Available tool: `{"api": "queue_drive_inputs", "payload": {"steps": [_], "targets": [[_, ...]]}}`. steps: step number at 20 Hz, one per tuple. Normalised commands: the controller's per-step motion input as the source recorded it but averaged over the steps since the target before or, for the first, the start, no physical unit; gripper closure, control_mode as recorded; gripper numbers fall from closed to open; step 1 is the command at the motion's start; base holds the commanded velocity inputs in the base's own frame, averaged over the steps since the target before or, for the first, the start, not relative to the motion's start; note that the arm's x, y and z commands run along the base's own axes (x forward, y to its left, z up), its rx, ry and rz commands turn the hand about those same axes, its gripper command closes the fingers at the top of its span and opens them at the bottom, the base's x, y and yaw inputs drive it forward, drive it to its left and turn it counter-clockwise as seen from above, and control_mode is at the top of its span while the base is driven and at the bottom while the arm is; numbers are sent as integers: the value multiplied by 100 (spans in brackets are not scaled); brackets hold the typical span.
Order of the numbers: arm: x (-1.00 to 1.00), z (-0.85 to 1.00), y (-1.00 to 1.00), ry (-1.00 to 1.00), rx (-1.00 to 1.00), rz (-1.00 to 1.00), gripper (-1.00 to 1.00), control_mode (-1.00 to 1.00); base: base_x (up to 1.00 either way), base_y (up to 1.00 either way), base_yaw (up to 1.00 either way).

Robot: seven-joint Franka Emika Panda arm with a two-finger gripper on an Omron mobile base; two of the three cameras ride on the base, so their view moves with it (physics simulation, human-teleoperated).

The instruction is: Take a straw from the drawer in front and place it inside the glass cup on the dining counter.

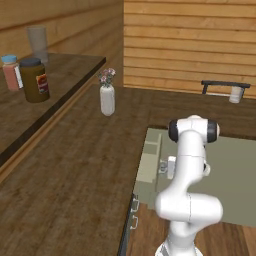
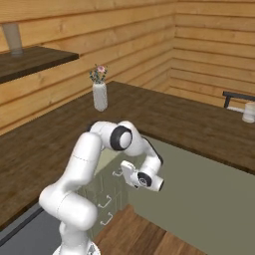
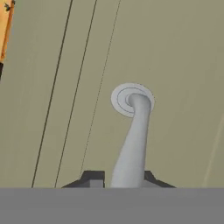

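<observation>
Low against the sage-green drawer front (image 3: 175,65), the tool (image 3: 118,177) sits clenched around a small silver handle (image 3: 131,144); in the hand view its two dark fingertips (image 3: 92,177) flank the curved grey bar close on either side, and the bar runs up from between them to a round silver mounting plate on the panel. From the right base view the white arm folds down and forward, its tool (image 2: 130,175) pressed to the top of a column of sage-green drawers with small silver handles (image 2: 104,201) below the dark brown wood-plank counter (image 2: 189,124). In the left base view the tool is partly visible just left of the arm.

The straw cannot be made out in any view. A small clear whitish glass cup (image 2: 248,113) stands on the far end of the wood-plank counter, well apart from the tool, just beside a dark chair back (image 1: 225,85). A white vase with pink flowers (image 1: 107,95) stands on the same counter, nearer the wall. On the separate dark shelf to the left sit a brown jar (image 1: 34,80), a pink container (image 1: 11,71) and a tall grey glass (image 1: 37,44).
</observation>
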Motion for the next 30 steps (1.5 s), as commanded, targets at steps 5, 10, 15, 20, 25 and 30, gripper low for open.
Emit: {"api": "queue_drive_inputs", "payload": {"steps": [5,10,15,20,25,30], "targets": [[-44,0,-100,15,0,-4,100,-100,0,0,0],[-45,0,-100,14,0,-5,100,-100,0,0,0],[-31,0,-96,14,0,-3,-100,-100,0,0,0],[-26,2,-98,3,0,-6,-100,-100,0,0,0],[-53,41,-75,-2,-8,-14,-100,-100,0,0,0],[-38,100,18,-10,-14,-14,-100,-100,0,0,0]]}}
